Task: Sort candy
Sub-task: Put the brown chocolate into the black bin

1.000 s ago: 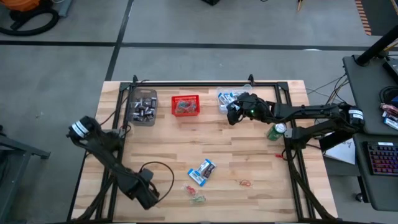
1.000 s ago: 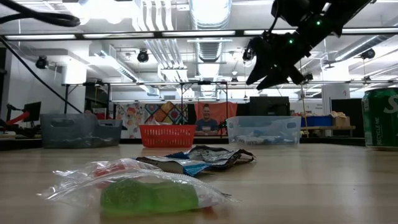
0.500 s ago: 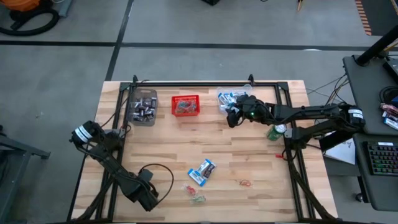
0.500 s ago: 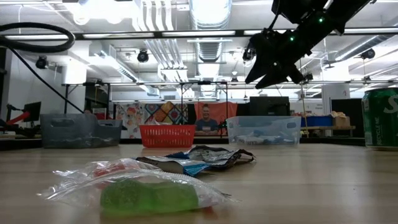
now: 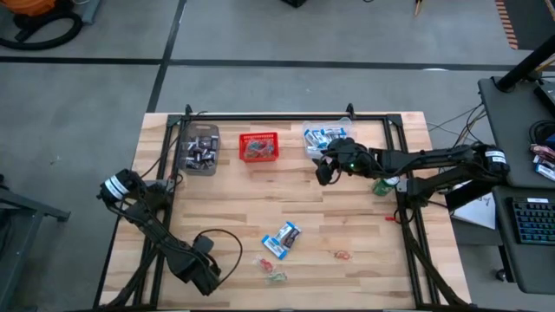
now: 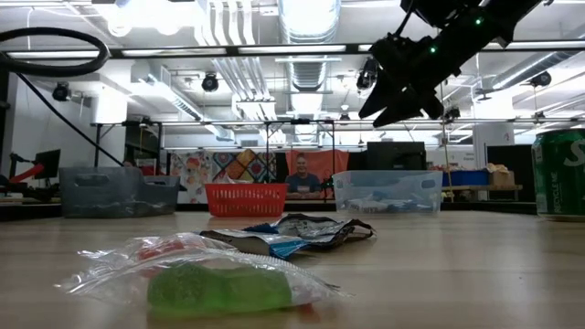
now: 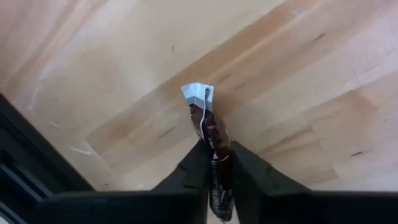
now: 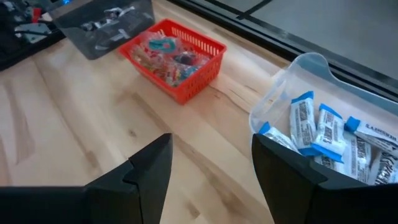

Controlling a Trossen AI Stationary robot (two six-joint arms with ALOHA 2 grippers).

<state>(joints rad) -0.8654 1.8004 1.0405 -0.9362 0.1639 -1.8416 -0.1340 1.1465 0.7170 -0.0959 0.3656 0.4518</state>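
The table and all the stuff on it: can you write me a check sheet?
Surface: wooden table, bare planks mid-way.
Job's things: blue-and-white packets in clear bin; dark bars in grey bin; small sweets in red basket; loose packets and twist sweets near front.
Clutter: green can.
Pincers: left pincer shut on brown bar; right pincer open, empty, beside clear bin.
Cables: black loop by left arm.
Surroundings: person behind table.

Grey floor (image 5: 260,35) surrounds the wooden table (image 5: 347,217). Overhead, silver ducts (image 6: 306,55) and bright ceiling lights (image 6: 137,14) run back; a person (image 6: 302,178) sits before colourful wall hangings (image 6: 219,169).
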